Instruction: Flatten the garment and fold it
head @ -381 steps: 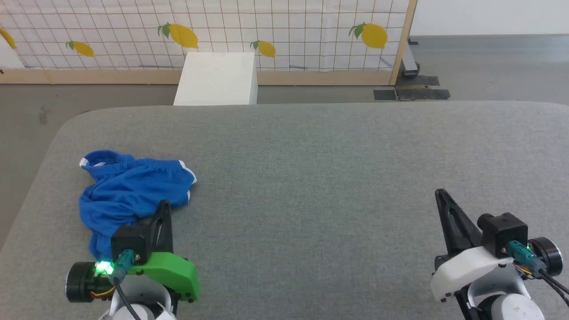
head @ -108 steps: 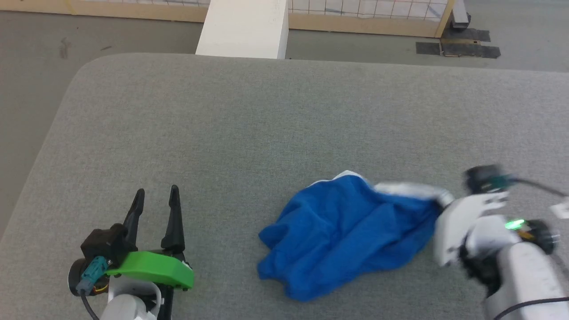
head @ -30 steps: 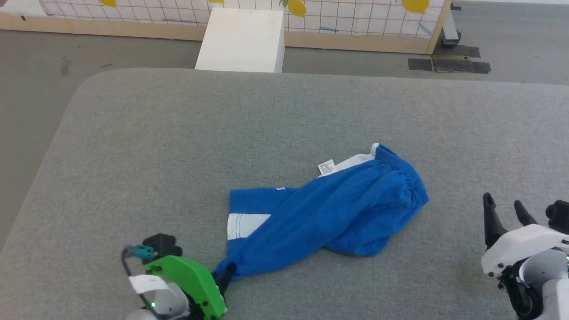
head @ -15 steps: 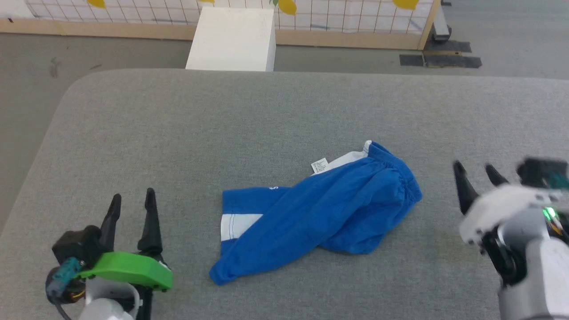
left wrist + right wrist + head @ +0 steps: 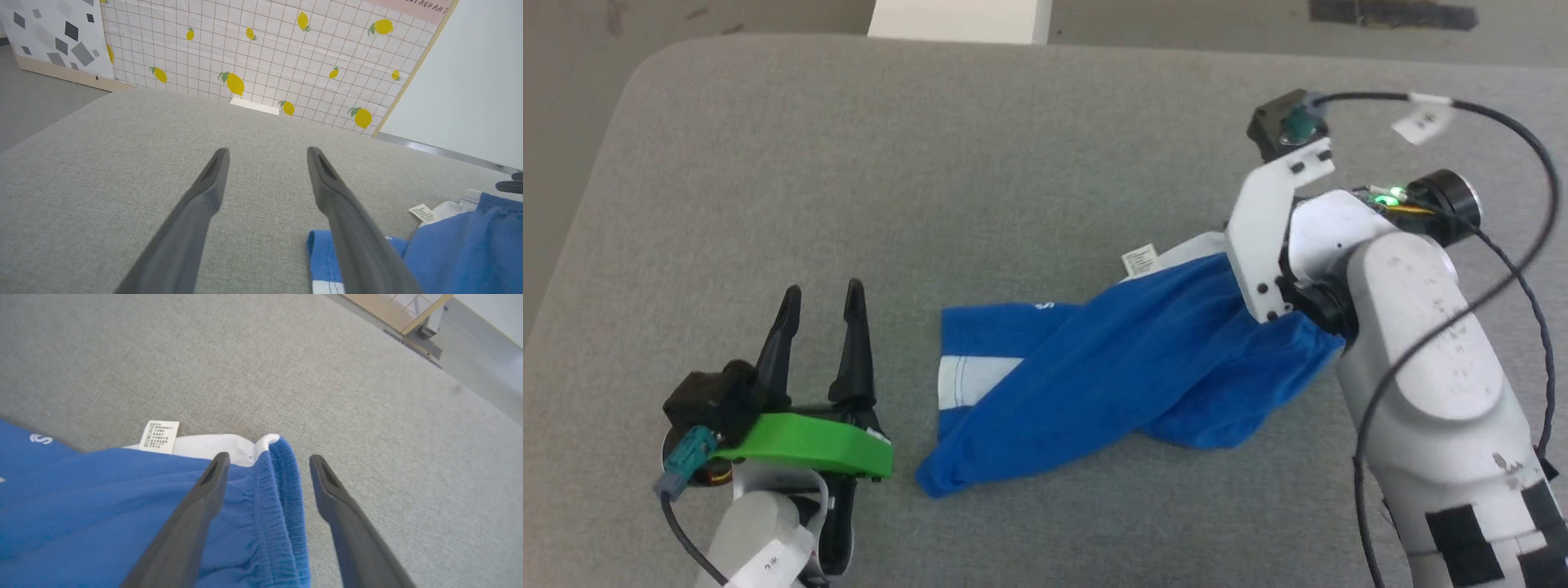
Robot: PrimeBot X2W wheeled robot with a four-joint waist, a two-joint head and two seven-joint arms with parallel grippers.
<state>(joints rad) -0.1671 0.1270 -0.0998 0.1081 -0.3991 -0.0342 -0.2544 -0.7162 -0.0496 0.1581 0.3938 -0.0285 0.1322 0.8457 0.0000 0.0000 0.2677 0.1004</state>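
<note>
Head view: garment point(image 5: 1111, 359) central on surface point(image 5: 1013, 163); left claw point(image 5: 822, 287) spread, clear alongside; right claw point(image 5: 268, 458) spread over waistband point(image 5: 286, 486).

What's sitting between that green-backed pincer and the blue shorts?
Nothing but bare grey cushion. In the head view, a strip of it separates the open left pincer from the shorts; they do not touch.
</note>
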